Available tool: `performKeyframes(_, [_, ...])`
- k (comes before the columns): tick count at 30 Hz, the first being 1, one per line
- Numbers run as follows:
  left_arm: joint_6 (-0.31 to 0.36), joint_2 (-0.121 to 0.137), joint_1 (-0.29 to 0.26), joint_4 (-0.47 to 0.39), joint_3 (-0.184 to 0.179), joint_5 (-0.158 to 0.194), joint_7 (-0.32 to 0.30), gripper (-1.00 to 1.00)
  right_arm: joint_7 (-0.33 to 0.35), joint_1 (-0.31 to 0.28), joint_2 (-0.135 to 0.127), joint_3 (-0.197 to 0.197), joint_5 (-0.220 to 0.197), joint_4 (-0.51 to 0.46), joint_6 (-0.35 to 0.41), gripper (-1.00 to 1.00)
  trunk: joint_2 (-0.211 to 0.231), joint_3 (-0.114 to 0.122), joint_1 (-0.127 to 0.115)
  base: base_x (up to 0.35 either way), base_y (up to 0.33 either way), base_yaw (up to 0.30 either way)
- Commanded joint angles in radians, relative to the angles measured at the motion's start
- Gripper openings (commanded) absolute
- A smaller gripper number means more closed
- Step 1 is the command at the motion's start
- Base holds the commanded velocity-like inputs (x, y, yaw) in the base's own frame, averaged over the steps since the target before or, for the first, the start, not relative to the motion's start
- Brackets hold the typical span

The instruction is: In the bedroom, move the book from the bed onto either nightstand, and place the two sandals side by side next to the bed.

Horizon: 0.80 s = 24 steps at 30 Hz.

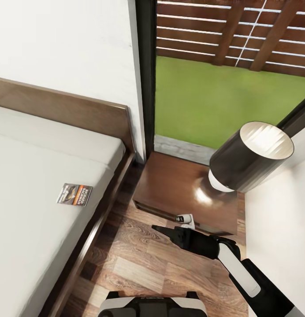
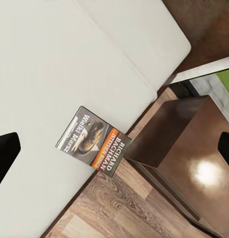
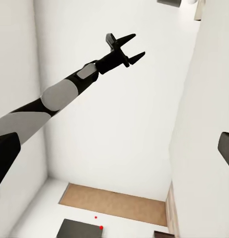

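Closest to you in the head view, your right arm reached over the wood floor (image 1: 139, 268). Its gripper (image 1: 159, 229) pointed toward the bed (image 1: 95, 229), and I could not tell how wide the fingers were. Your left gripper (image 3: 130, 46), seen from the right wrist, was up in the air with its fingers apart and nothing in them. A bit farther, the book (image 1: 74, 194) lay flat on the mattress near the bed's edge. Beyond the right gripper stood the nightstand (image 1: 179, 189) under a dark lamp (image 1: 249, 156). Farthest was the window (image 1: 232, 75).
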Motion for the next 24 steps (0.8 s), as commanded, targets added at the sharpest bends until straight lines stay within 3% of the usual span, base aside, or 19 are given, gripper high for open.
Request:
performKeyframes(1, [0.007,0.001,-0.001,0.0,-0.009,0.008,-0.003,1.0,-0.002,-0.001,-0.001,0.002,-0.009,0.0,0.007,1.0,-0.001,0.001,0.0,0.0,0.0,0.0])
performKeyframes(16, [0.008,-0.006,-0.001,0.0,-0.01,0.003,-0.006,1.0,-0.002,-0.001,-0.001,0.002,-0.008,0.0,0.007,1.0,-0.001,0.024,0.0,0.0,0.0,0.0])
performKeyframes(24, [0.014,-0.062,-0.001,-0.002,-0.011,0.002,0.013,1.0,-0.002,-0.001,-0.001,0.002,-0.006,0.0,0.006,1.0,-0.001,0.037,0.0,0.0,0.0,0.0])
